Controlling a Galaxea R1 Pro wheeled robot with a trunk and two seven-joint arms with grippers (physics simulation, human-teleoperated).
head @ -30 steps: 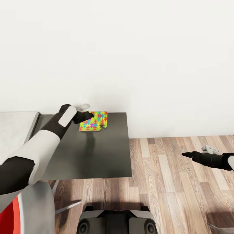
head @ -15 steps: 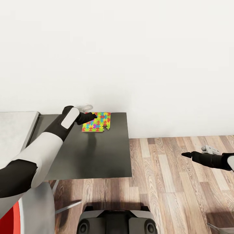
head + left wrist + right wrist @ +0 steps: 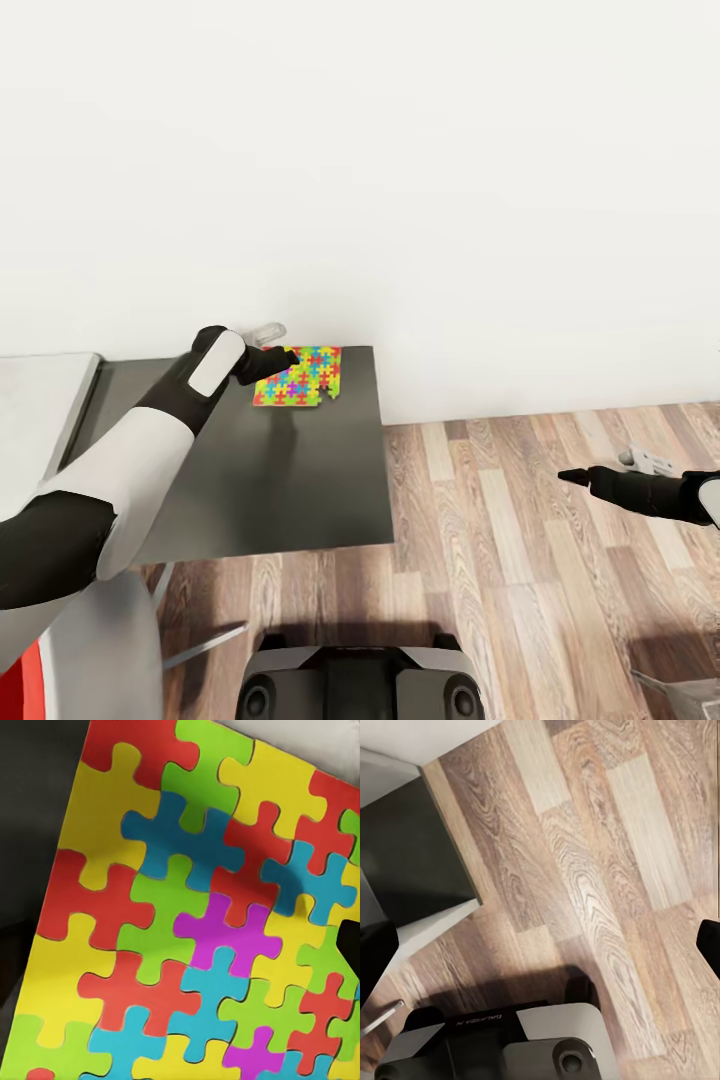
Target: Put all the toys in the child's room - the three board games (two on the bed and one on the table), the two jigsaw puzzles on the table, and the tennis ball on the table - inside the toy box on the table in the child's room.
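One jigsaw puzzle (image 3: 300,377), a flat square of yellow, red, green and blue pieces, lies at the back of the table's dark grey wing (image 3: 260,480), close to the wall. My left gripper (image 3: 279,357) is down at the puzzle's left edge. In the left wrist view the puzzle (image 3: 187,915) sits very close, and dark fingertips (image 3: 10,967) show at both sides, so the gripper is open. My right gripper (image 3: 573,477) hangs open over the wooden floor, far right of the table, holding nothing. The board games, tennis ball, toy box and bed are out of view.
The pale grey part of the table (image 3: 40,400) joins the wing on the left. A white wall runs behind. Wooden floor (image 3: 500,560) lies right of and in front of the wing. My base (image 3: 360,680) stands just before the table's front edge.
My left gripper moved right and the puzzle slid right with it, closer to the wing's right edge. The camera has also shifted, so the table sits further left in the picture. The right arm stayed put.
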